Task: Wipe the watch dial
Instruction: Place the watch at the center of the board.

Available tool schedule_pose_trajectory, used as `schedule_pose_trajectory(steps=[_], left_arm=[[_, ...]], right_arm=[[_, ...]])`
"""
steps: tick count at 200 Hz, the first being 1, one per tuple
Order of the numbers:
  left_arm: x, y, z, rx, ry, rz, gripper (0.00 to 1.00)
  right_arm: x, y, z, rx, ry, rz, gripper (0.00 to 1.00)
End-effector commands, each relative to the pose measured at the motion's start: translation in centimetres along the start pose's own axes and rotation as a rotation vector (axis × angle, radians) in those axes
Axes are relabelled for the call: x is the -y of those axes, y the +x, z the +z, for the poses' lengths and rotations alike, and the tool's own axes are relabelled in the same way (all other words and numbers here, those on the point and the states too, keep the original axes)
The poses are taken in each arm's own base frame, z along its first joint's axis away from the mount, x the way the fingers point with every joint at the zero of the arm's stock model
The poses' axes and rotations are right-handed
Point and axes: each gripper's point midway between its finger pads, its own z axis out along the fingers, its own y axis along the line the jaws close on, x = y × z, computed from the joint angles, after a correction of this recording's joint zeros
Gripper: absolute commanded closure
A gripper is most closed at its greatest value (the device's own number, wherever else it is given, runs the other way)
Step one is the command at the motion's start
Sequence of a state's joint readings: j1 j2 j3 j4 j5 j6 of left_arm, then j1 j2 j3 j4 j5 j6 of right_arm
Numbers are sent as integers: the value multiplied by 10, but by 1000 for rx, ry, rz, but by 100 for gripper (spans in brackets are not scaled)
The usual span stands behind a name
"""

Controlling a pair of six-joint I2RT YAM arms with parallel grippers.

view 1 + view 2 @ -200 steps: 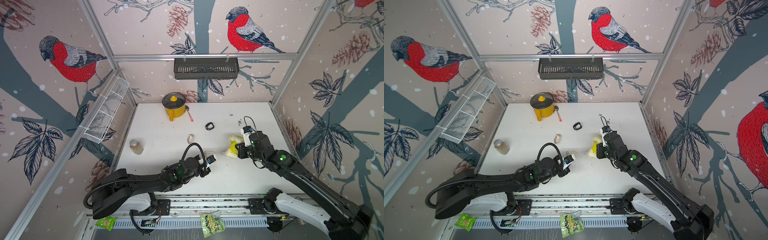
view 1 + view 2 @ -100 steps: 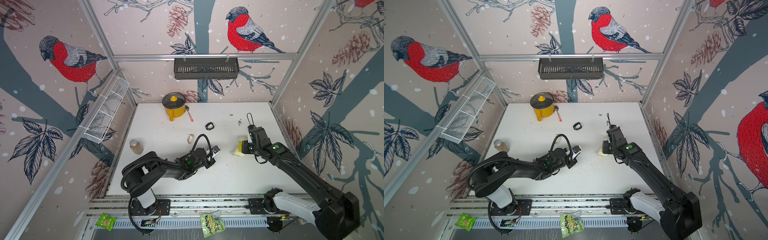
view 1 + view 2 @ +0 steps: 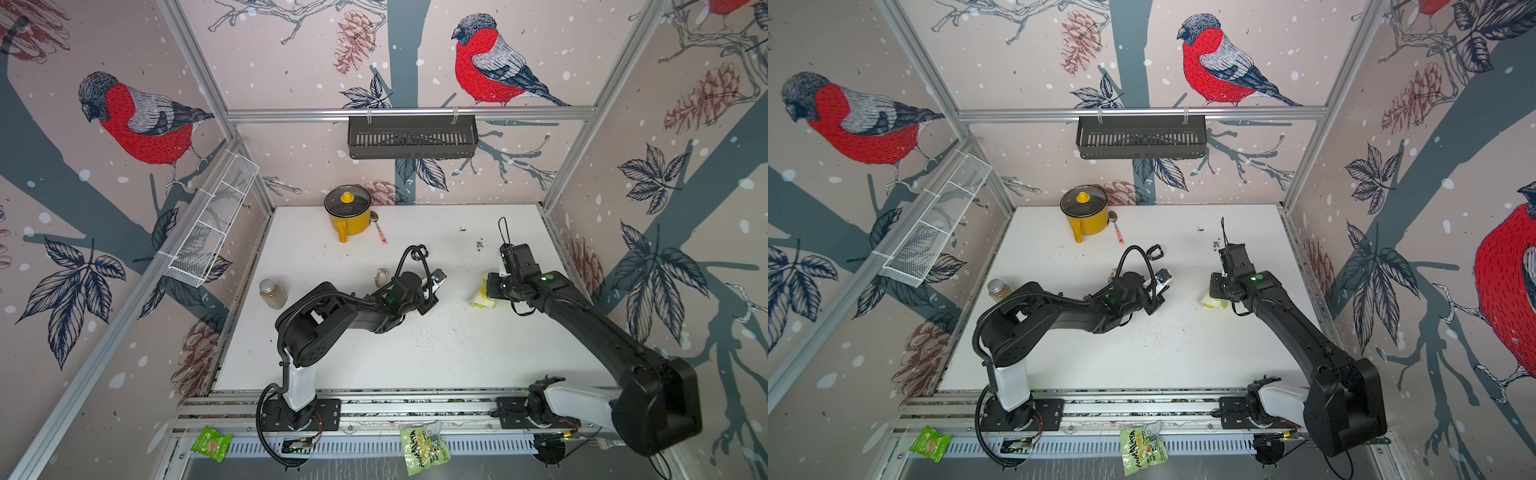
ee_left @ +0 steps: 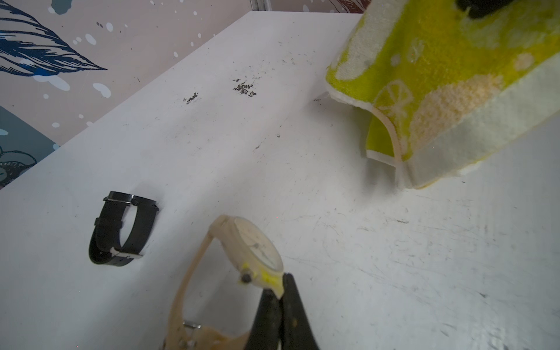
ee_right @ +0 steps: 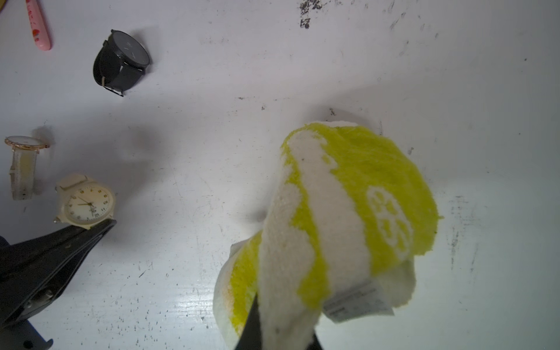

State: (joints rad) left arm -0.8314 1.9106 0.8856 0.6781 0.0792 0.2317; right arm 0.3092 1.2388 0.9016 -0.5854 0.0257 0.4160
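The left tool (image 4: 280,298) is seen shut tight on the cream watch (image 4: 257,251), which is pinched at the edge of its case beside the crown and held clear of the counter (image 3: 374,353). The watch is kept just beside the black watch (image 4: 121,227), on the side toward the robot's bases, with its strap looped below the case. Its dial is seen face-on in the right wrist view, so it is turned toward the right tool (image 3: 494,287). The right tool is closed on a bunched yellow and cream terry cloth (image 5: 348,206) printed with lemon slices. The cloth is held farther from the black watch than the cream watch is, and a clear gap is left between cloth and dial. Whether the cloth's lower edge touches the counter cannot be told. A third watch with a pale strap (image 5: 22,163) is seen lying near the black watch, and dark crumbs are scattered over the counter.
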Motion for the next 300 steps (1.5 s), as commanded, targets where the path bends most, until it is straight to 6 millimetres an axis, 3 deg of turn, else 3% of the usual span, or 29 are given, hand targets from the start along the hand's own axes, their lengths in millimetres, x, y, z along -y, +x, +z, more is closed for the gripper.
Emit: schedule_pose_trajectory(steps=[1, 69, 109, 114, 140, 182, 256, 300], left_arm=[[2, 0, 8, -10, 45, -9, 100], [-6, 11, 14, -57, 50, -46, 100], [-9, 31, 19, -122, 86, -88, 100], [-12, 19, 22, -98, 83, -87, 100], [-12, 19, 25, -100, 89, -94, 100], [-14, 30, 39, -173, 86, -110, 100], [-13, 42, 43, -211, 116, -137, 100], [-18, 41, 41, -193, 108, -156, 74]], right_arm=[[-6, -8, 5, -6, -42, -8, 91], [-15, -38, -4, 43, -78, -26, 90], [-14, -37, 8, 17, -73, -37, 90], [-14, -37, 8, 19, -76, -37, 90], [-17, -40, 4, 29, -91, -42, 90], [-14, -43, -1, 37, -81, -44, 90], [-12, -40, 4, 21, -79, -49, 90], [-12, -41, 2, 25, -82, -48, 85]])
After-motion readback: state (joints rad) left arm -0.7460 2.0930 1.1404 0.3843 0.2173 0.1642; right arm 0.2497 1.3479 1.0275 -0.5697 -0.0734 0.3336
